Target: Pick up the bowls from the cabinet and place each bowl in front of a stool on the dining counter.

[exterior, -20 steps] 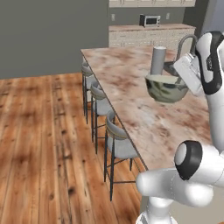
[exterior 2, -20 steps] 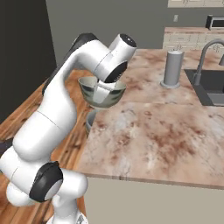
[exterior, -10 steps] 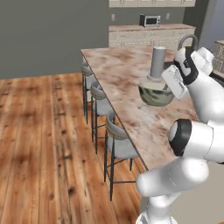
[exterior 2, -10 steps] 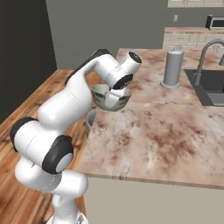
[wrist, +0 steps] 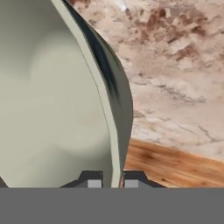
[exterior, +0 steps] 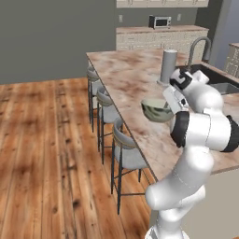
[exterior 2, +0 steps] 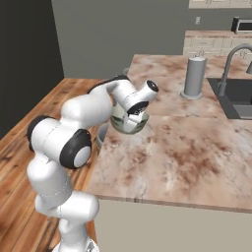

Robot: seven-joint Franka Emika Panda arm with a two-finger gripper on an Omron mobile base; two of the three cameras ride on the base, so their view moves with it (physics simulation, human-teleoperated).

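My gripper point(exterior: 171, 100) is shut on the rim of a grey-green bowl point(exterior: 157, 110) with a pale cream inside. The bowl point(exterior 2: 129, 121) hangs low over the pink-brown marbled dining counter point(exterior 2: 187, 147), close to its stool-side edge; whether it touches the top I cannot tell. In the hand view the bowl point(wrist: 48, 100) has its wall pinched between the two fingertips of the gripper point(wrist: 113, 183), with the dining counter point(wrist: 175, 87) beyond. Three grey stools line that edge below: the nearest stool point(exterior: 127, 153), a middle one point(exterior: 108, 111) and a far one point(exterior: 93, 76).
A grey upright cylinder point(exterior: 168, 66) stands on the counter past the bowl. A curved steel faucet point(exterior: 198, 46) and dark sink point(exterior: 219, 80) lie to the right. A microwave point(exterior: 159, 21) sits on the far worktop. Wood floor point(exterior: 46, 140) stretches left of the stools.
The arm has carried the bowl down and toward the stool-side edge of the counter. The grip on the rim has stayed shut.
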